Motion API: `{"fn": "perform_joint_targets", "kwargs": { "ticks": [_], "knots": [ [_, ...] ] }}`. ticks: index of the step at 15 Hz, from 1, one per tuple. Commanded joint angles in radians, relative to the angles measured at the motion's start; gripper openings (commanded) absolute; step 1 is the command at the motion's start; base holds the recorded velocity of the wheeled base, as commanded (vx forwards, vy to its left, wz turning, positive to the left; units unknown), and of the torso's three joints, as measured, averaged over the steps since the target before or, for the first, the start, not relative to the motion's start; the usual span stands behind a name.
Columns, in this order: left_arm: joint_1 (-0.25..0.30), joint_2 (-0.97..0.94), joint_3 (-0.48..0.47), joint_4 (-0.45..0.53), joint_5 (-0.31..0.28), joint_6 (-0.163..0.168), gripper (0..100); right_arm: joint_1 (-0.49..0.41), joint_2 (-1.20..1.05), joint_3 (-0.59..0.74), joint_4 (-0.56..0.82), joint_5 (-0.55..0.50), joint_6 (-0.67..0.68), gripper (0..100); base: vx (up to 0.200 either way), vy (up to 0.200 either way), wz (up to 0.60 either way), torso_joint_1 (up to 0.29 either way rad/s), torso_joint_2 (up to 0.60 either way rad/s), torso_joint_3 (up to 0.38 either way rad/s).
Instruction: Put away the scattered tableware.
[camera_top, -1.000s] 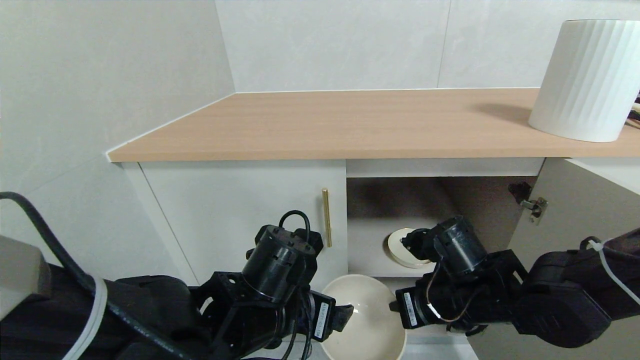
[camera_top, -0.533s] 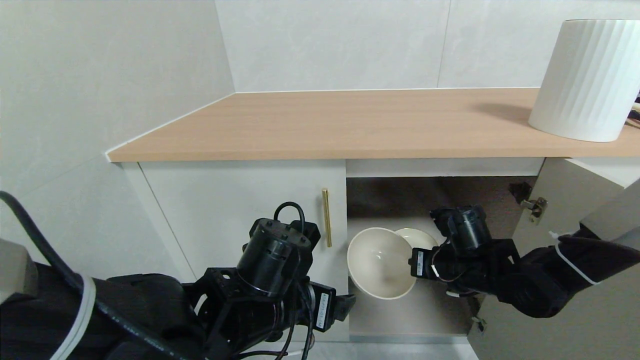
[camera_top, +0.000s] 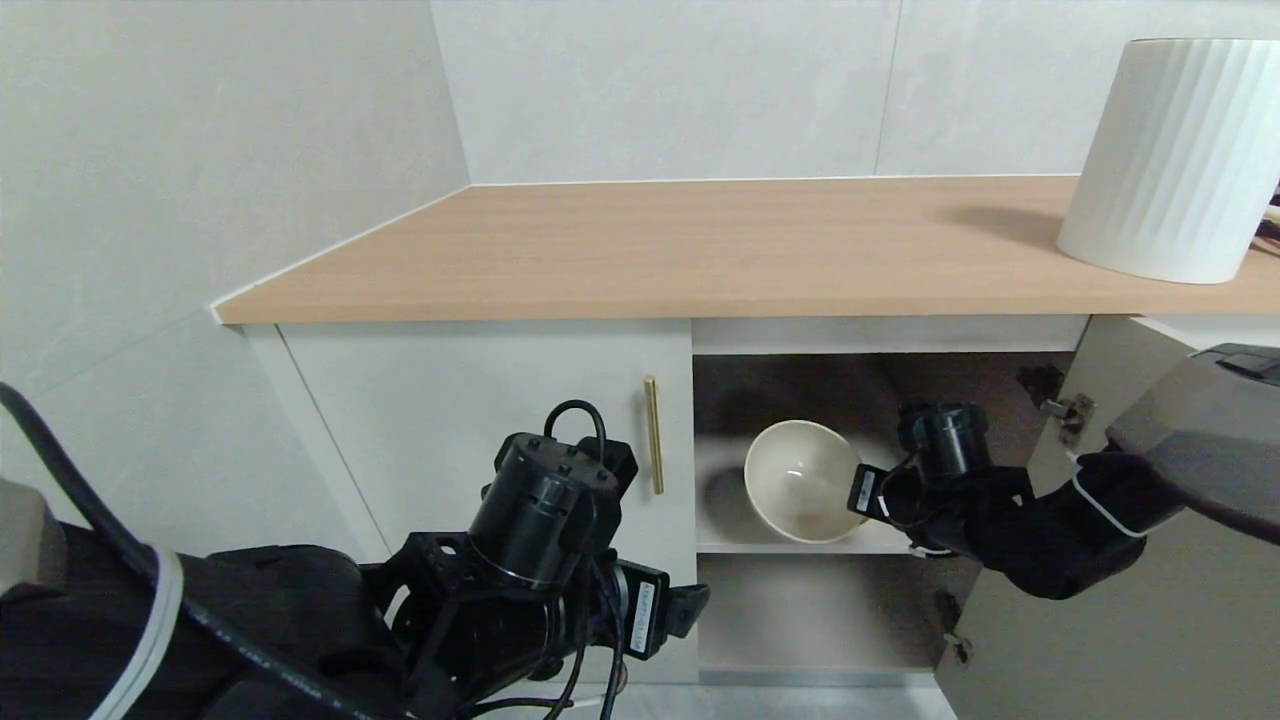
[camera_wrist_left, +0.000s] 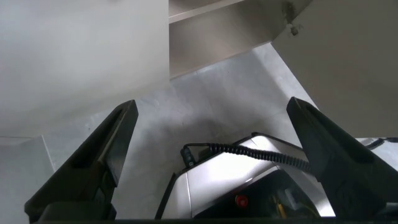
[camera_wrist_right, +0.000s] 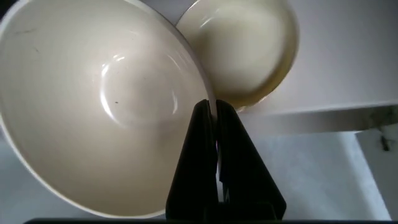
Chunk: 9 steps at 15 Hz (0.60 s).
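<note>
Because the cream bowl (camera_top: 798, 480) is held by one spot on its rim alone, its weight hangs off to one side of the grasp. It looks like glazed ceramic: stiff, smooth, fairly heavy for its size, and likely to chip if knocked against the shelf edge. The right gripper (camera_wrist_right: 216, 115) has its two fingers pinched across the rim, one inside the wall and one outside. That is a sound place to take it, though a slick glaze gives little friction there, so any jolt could let it swivel. The bowl sits tilted, mouth turned outward, inside the open half of the cabinet and just above the upper shelf (camera_top: 720, 546). In the right wrist view a smaller cream dish (camera_wrist_right: 249, 50) lies on that shelf just beyond the bowl's rim. Whether the two touch cannot be told. Setting it down probably calls for a slow, level lowering so that it does not strike the dish.

The left gripper (camera_wrist_left: 211, 143) hangs low before the closed door (camera_top: 480, 430) with its fingers spread and nothing between them. Above, the wooden countertop (camera_top: 700, 250) carries a white ribbed container (camera_top: 1170, 160).
</note>
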Motion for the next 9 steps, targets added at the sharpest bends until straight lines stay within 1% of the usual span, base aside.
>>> {"fn": "perform_joint_targets", "kwargs": {
  "ticks": [1,3,6,9],
  "knots": [
    [0.000,0.000,0.000,-0.001,0.000,0.000,100,-0.027,0.044,-0.038,0.000,-0.019,0.012,0,0.000,0.000,0.00,0.000,0.00,0.000],
    [0.000,0.001,0.000,-0.001,0.000,0.000,100,-0.045,0.068,-0.073,0.003,-0.033,0.033,0,0.000,0.000,0.00,0.000,0.00,0.000],
    [0.000,0.000,0.000,0.001,0.001,0.001,100,-0.058,0.077,-0.092,0.015,-0.044,0.035,0,0.000,0.000,0.00,0.000,0.00,0.000],
    [0.000,0.000,0.000,0.001,0.001,0.000,100,-0.074,0.116,-0.115,0.017,-0.085,0.033,0,0.000,0.000,0.00,0.000,0.00,0.000]
  ]
}}
